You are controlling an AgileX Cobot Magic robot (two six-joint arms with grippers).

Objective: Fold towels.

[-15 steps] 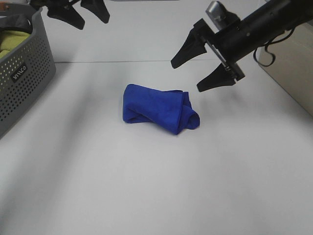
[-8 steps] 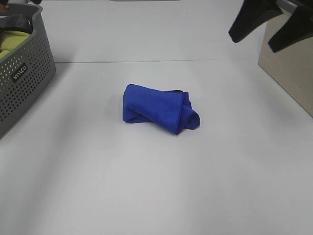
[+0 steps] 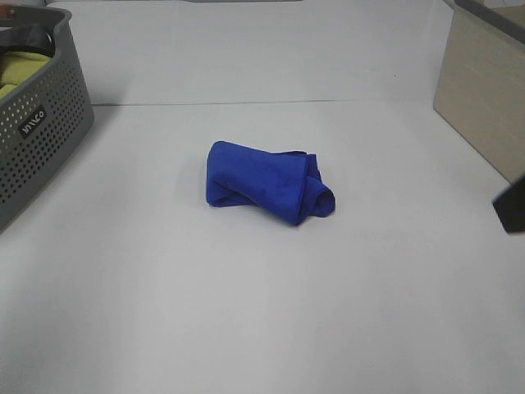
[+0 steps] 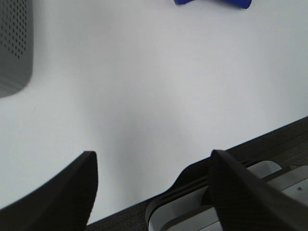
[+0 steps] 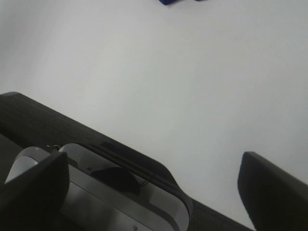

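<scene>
Left gripper [image 4: 151,168] hangs with jaws part open and right gripper [image 5: 154,178] with jaws spread wide, nothing between them, well apart from the towel [image 3: 267,182]. The towel lies bunched on the table [image 3: 246,312], right of a grey basket [image 3: 41,123].

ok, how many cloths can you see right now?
2. A royal-blue microfibre cloth lies bundled mid-table; a yellow cloth sits in the grey perforated plastic basket at the left. More may be hidden inside the basket.
</scene>
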